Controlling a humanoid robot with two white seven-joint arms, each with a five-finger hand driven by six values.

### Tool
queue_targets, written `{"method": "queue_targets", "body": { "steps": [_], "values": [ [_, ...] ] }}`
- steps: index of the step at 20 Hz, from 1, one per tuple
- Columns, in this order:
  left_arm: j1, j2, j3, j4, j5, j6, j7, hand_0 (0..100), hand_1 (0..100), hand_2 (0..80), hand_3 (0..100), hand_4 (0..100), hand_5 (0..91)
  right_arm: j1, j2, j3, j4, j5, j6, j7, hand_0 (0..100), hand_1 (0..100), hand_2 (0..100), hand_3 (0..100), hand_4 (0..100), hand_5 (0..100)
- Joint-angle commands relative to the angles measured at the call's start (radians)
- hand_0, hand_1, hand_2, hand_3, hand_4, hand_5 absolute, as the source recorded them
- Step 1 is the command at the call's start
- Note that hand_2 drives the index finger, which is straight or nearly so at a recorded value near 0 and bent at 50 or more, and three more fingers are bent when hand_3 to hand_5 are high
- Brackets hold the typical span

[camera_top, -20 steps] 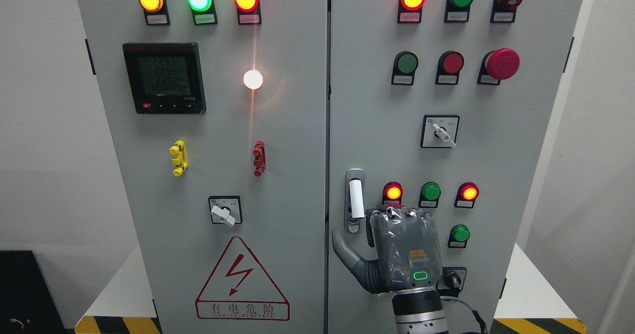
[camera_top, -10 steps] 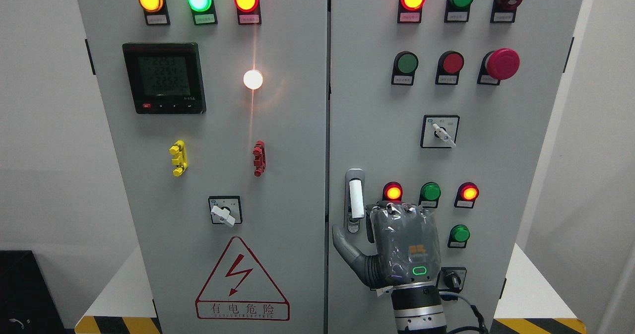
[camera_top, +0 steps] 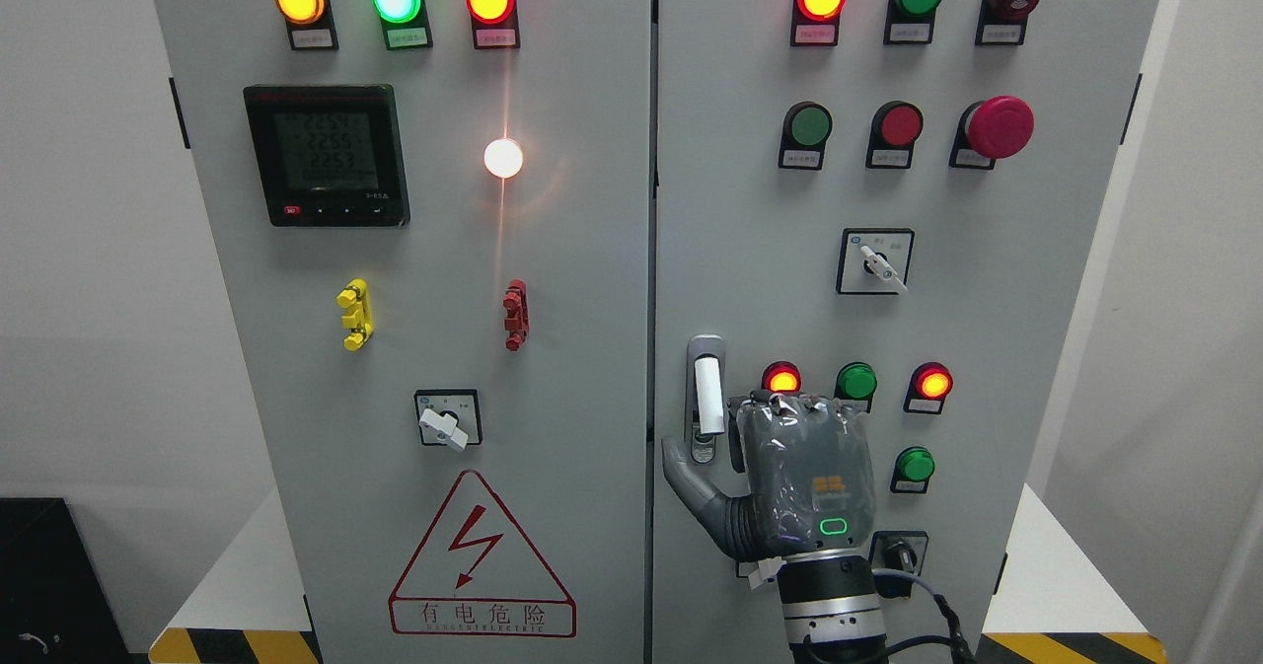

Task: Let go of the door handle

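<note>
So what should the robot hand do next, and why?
Probably draw straight back from the cabinet. The grey right robot hand sits just right of the white door handle in its silver frame, with its thumb beside the frame's lower end. Whether its fingers touch the handle can't be seen, since they point away from the camera. Backing off would make the release sure.
</note>
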Motion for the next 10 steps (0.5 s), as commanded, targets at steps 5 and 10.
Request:
{"method": "queue_targets", "body": {
  "steps": [5,10],
  "values": [
    [0.009,0.000,0.000,0.000,0.000,0.002,0.000,12,56,0.0,0,0,0.0,-0.006,0.005,-0.021,0.018,-0.003,-0.001,0.000,28,32,92,100,98,100],
    [0.008,0.000,0.000,0.000,0.000,0.000,0.000,12,56,0.0,0,0,0.0,-0.014,0.005,-0.024,0.019,-0.003,-0.001,0.001,28,32,92,100,98,100]
  ]
}}
